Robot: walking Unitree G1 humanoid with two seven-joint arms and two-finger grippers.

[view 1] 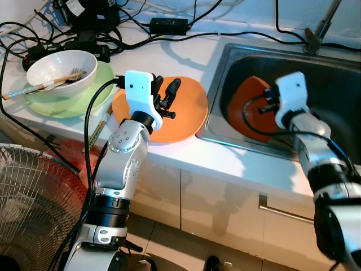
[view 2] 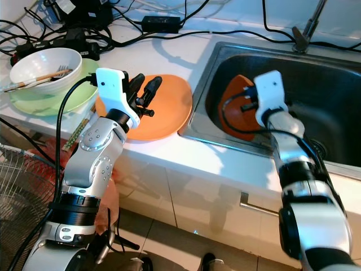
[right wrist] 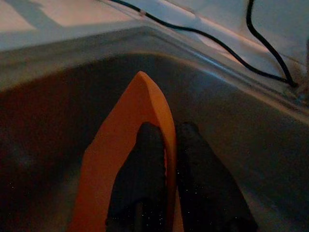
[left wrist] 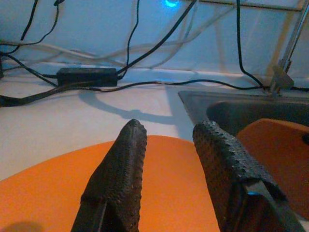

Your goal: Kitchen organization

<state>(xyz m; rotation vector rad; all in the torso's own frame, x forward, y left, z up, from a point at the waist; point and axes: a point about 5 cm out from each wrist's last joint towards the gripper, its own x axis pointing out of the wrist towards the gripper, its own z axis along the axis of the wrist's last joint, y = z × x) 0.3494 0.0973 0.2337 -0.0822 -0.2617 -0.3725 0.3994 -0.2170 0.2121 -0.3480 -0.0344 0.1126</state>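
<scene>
Two orange plates occupy the scene. One plate [view 1: 186, 107] lies flat on the white bench [view 1: 169, 62], just left of the sink [view 1: 333, 84]; the left gripper [view 1: 169, 96] hovers over it, fingers [left wrist: 120, 179] parted and empty. The second plate [view 1: 251, 107] stands on edge inside the sink, leaning against its left wall at about 9 o'clock of the basin. The right gripper [right wrist: 166, 159] pinches its rim, one finger on each face, fingers closed on the plate. The plate's long axis runs roughly from 6 to 12 o'clock, its upper edge pointing toward the back wall. At 10 o'clock on the bench, a white bowl [view 1: 59, 70] with chopsticks rests on a green plate [view 1: 96, 93].

Judgement: to lift well, raise the held plate straight up along its own plane, keeping the pinch deep on the rim and clearing the sink's edge before turning.
</scene>
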